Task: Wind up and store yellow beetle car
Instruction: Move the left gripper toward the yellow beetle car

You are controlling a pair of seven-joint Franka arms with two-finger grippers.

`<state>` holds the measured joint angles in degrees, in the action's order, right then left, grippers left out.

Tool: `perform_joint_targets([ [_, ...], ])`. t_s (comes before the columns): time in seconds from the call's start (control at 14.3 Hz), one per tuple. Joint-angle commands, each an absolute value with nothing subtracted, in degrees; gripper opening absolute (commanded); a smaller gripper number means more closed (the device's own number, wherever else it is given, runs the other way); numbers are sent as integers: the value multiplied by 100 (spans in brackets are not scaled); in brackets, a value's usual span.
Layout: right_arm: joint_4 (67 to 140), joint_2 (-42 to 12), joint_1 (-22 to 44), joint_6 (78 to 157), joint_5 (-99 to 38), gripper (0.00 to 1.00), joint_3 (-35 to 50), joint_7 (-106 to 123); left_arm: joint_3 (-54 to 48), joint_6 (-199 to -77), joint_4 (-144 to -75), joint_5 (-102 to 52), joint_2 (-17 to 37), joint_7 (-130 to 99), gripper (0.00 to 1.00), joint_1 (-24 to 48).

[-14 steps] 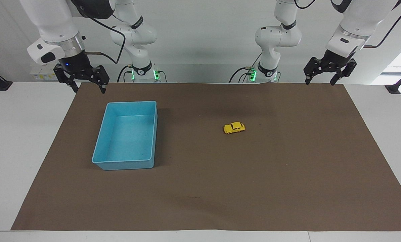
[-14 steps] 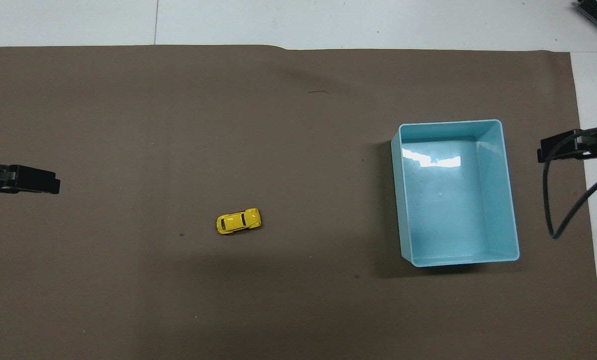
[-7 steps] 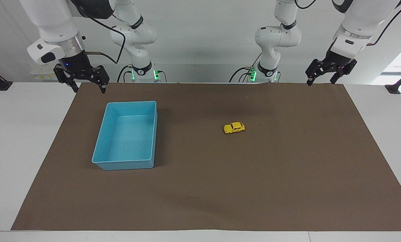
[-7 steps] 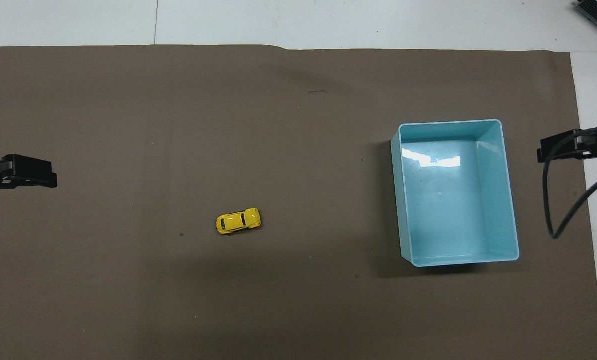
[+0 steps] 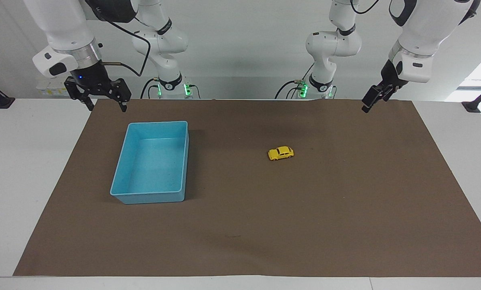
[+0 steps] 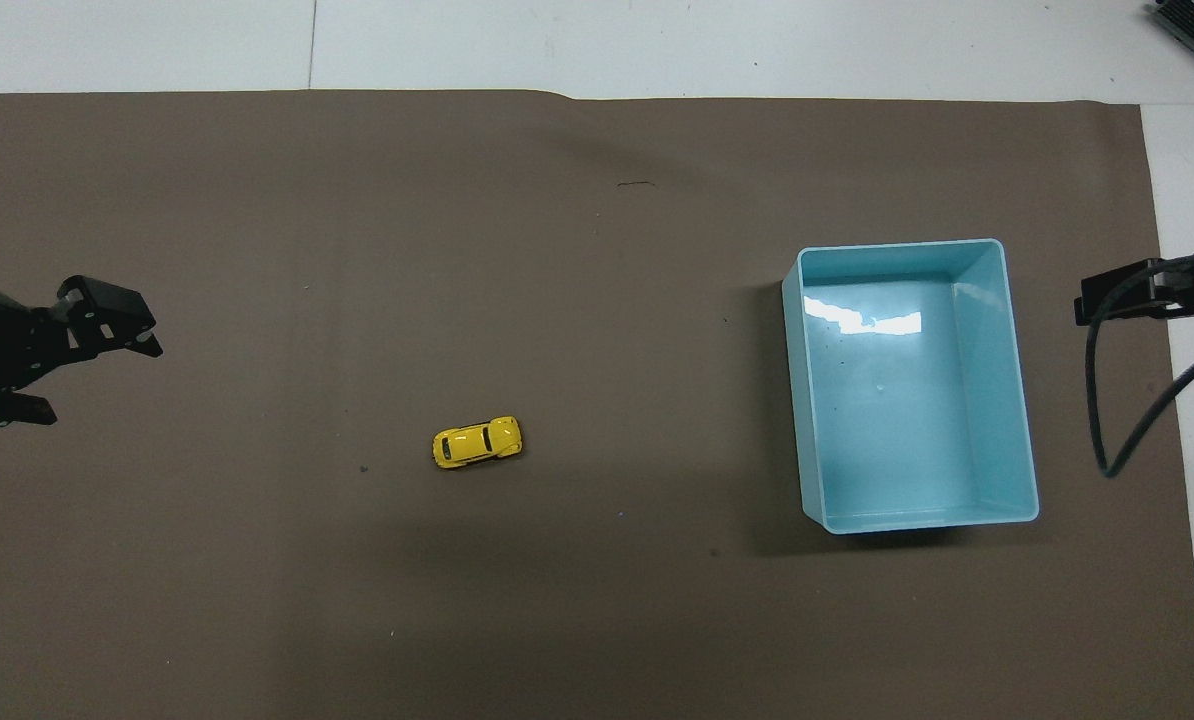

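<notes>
By the light blue bin's [image 5: 150, 163] outer edge, the right gripper [image 5: 101, 100] is parked, wide open and empty, just waiting. Beside the bin, toward the left arm's end, the yellow beetle car [image 5: 280, 153] is sat untouched on the brown mat [image 5: 264, 225]. The left gripper [image 5: 372, 100] has been swivelled and brought in since a second ago, open and empty, so pickup's probably starting.

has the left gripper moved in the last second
Yes. The left gripper has turned and come in over the brown mat, toward the yellow beetle car.
</notes>
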<state>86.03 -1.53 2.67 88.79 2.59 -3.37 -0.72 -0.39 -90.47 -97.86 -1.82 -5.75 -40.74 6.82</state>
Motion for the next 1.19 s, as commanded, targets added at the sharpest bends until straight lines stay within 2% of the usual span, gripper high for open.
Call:
perform_joint_targets([
  [0.0, 8701, -70, 220, 8886, 290, 100, -308, 62, 9, -9298, -10010, -430, -580, -5165, 100, 800],
  [0.49, 8701, -70, 220, 8886, 290, 100, -308, 62, -9, -10071, -10529, -448, -528, -7740, 100, 1142],
  [1.12, 8701, -70, 220, 8886, 290, 100, -308, 62, -9, -10335, -10661, -448, -431, -9656, 100, 1344],
])
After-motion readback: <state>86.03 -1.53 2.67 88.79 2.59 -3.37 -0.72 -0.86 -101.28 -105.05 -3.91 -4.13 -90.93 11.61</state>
